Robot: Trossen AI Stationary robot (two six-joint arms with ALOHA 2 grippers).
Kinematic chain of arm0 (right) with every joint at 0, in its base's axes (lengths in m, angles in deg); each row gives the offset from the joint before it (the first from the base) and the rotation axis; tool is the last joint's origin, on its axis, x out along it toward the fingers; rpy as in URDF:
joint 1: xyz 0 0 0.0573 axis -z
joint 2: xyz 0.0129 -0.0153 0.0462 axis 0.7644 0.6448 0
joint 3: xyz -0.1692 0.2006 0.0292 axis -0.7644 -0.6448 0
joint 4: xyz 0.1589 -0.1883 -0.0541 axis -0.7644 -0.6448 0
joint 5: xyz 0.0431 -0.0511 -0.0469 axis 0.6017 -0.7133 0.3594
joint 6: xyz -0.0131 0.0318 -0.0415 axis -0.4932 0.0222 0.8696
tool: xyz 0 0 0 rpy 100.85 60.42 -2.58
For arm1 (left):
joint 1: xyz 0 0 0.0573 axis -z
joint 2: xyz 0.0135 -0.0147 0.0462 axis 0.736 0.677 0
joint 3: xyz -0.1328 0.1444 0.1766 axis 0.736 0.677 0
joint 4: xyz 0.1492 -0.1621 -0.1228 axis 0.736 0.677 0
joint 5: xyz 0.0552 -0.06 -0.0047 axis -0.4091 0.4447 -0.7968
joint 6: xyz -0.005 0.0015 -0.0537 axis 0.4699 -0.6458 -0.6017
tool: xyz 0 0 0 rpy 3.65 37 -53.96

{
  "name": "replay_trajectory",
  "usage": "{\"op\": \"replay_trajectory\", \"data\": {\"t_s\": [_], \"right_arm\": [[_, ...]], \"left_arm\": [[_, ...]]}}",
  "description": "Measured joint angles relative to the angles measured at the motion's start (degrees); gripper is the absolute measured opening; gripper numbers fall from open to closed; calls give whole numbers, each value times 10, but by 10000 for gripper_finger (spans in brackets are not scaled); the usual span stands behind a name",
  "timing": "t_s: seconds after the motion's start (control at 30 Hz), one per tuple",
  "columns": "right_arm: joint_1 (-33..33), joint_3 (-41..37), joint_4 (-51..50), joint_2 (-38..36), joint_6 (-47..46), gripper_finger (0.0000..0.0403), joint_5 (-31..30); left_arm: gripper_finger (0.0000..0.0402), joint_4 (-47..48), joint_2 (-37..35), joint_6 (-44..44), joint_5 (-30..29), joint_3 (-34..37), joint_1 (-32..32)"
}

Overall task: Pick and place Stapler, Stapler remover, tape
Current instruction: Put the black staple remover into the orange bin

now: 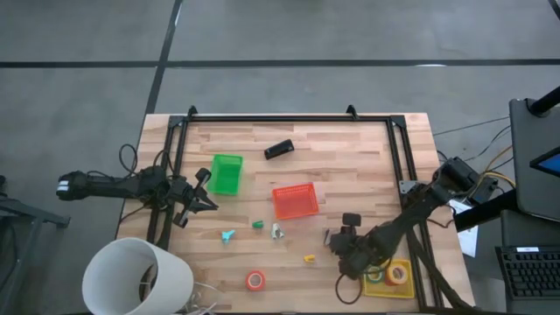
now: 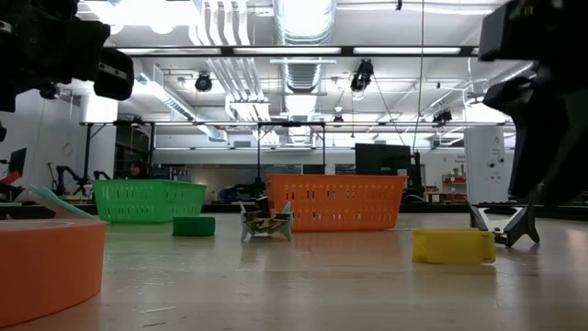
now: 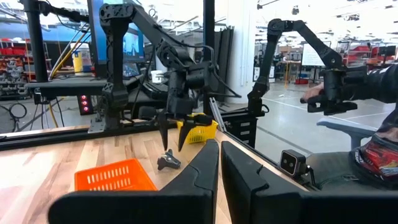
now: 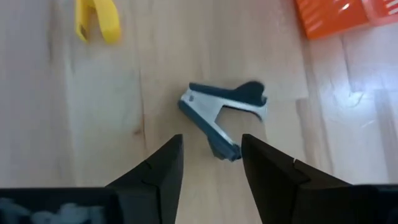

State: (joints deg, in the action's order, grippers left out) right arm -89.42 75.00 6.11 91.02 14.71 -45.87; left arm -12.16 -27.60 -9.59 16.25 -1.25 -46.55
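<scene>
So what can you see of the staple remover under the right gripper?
The staple remover is a small claw-type piece with dark blue-grey grips and pale metal jaws, spread in a V. It lies on its side on the bare wooden table, touching nothing else. The right gripper hangs open just above it, fingers either side and clear of it. The orange basket is off to one side, a small yellow piece to the other.

Right gripper (image 4: 210, 163) low over counter (image 1: 350, 157), jaws parted, arm bent. Left gripper (image 3: 219, 163) at counter's left edge, jaws nearly closed.
</scene>
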Motion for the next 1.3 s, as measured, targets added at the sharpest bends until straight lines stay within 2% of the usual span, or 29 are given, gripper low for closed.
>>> {"op": "replay_trajectory", "data": {"t_s": [0.2,0.8,0.97,1.3], "right_arm": [[0,11,-5,36,7,152,12],[0,70,-8,55,32,64,6],[0,72,-8,55,33,64,4],[3,71,1,58,33,96,-15]], "left_arm": [[23,0,0,0,0,0,0],[23,10,0,0,0,0,0],[23,9,0,0,0,0,0],[23,9,0,0,0,0,0]]}}
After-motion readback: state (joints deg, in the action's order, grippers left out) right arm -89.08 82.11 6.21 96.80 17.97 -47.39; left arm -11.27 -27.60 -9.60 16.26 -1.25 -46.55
